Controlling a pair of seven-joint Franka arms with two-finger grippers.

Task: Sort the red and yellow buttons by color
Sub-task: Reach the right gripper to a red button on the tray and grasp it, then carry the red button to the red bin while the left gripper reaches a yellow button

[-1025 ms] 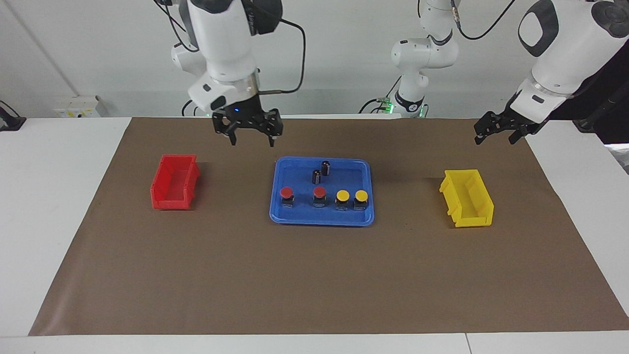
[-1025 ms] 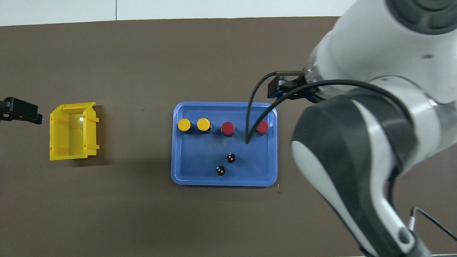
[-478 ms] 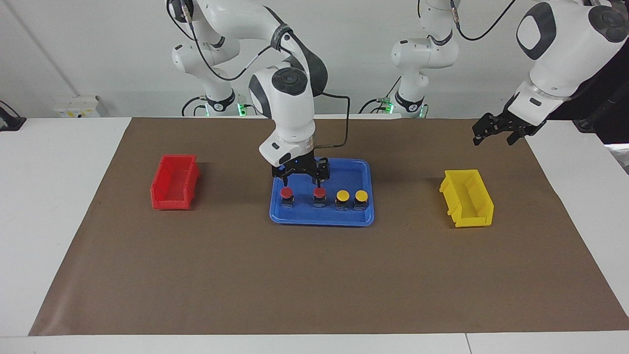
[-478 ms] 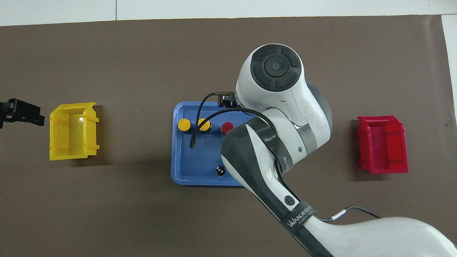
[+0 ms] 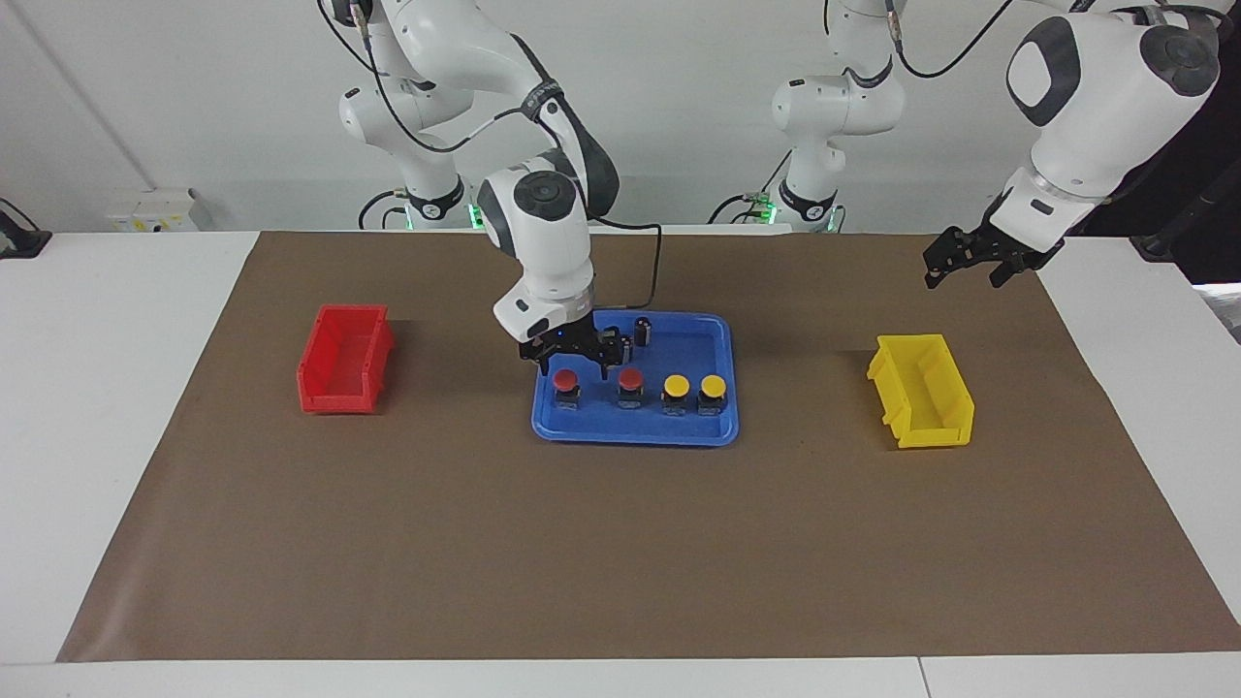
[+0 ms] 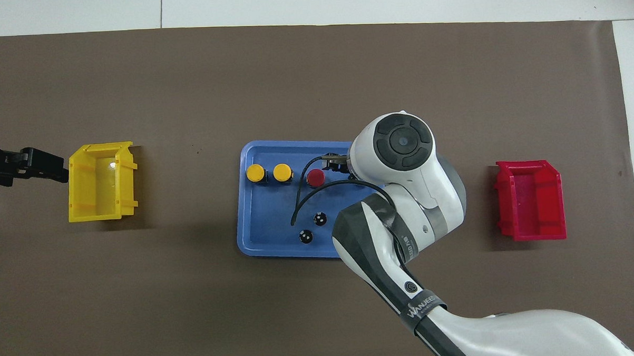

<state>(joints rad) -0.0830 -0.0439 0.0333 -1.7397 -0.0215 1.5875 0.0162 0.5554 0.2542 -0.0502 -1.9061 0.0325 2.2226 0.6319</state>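
Observation:
A blue tray (image 5: 635, 434) holds a row of four buttons: two red buttons (image 5: 565, 380) (image 5: 630, 379) and two yellow buttons (image 5: 676, 388) (image 5: 713, 387). My right gripper (image 5: 574, 367) is open and hangs low over the red button at the right arm's end of the row, one fingertip (image 5: 546, 368) on each side of its cap. I cannot tell if they touch it. In the overhead view the right arm covers that button; one red button (image 6: 316, 177) and both yellow buttons (image 6: 255, 173) (image 6: 282, 172) show. My left gripper (image 5: 962, 274) waits open in the air beside the yellow bin (image 5: 923, 390).
A red bin (image 5: 345, 359) stands toward the right arm's end of the brown mat, the yellow bin (image 6: 102, 181) toward the left arm's end. Two small dark cylinders (image 6: 320, 218) (image 6: 306, 236) stand in the tray, nearer to the robots than the buttons.
My right arm came down from high above the tray's edge, then shifted toward its own end of the button row, over the end red button. The left gripper barely drifted.

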